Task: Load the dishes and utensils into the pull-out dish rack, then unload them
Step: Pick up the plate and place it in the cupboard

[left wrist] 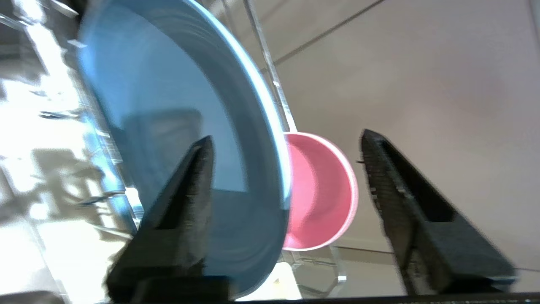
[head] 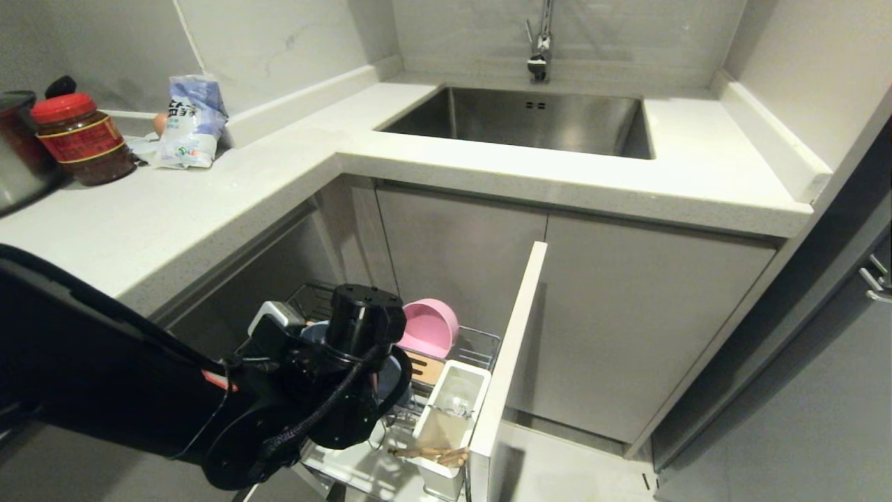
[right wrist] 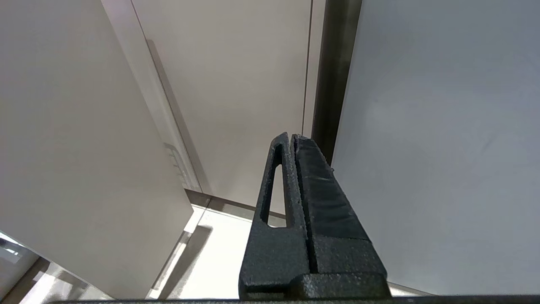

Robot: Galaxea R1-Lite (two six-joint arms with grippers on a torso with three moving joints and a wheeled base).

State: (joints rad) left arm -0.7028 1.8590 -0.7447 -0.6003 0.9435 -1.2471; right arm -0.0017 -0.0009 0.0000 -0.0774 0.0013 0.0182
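Note:
The pull-out dish rack (head: 483,341) stands drawn out below the counter, behind its tall white front panel (head: 514,335). In it the light-blue plate (left wrist: 168,105) stands on edge, with the pink bowl (head: 428,326) (left wrist: 320,194) just behind it. My left gripper (left wrist: 287,136) is open over the rack. The plate's rim runs between its fingers, with one finger (left wrist: 185,190) in front of the plate's face and the other well clear. The left arm hides most of the plate in the head view. Light-wood chopsticks (head: 432,454) lie in the white utensil cup (head: 481,380). My right gripper (right wrist: 291,137) is shut and empty, beside cabinet doors.
A red-lidded jar (head: 82,138) and a blue-white bag (head: 191,122) stand on the counter at the left, a dark pot (head: 14,153) at the far left edge. The steel sink (head: 529,120) with its tap is at the back. Closed cabinet doors (head: 627,328) face the rack.

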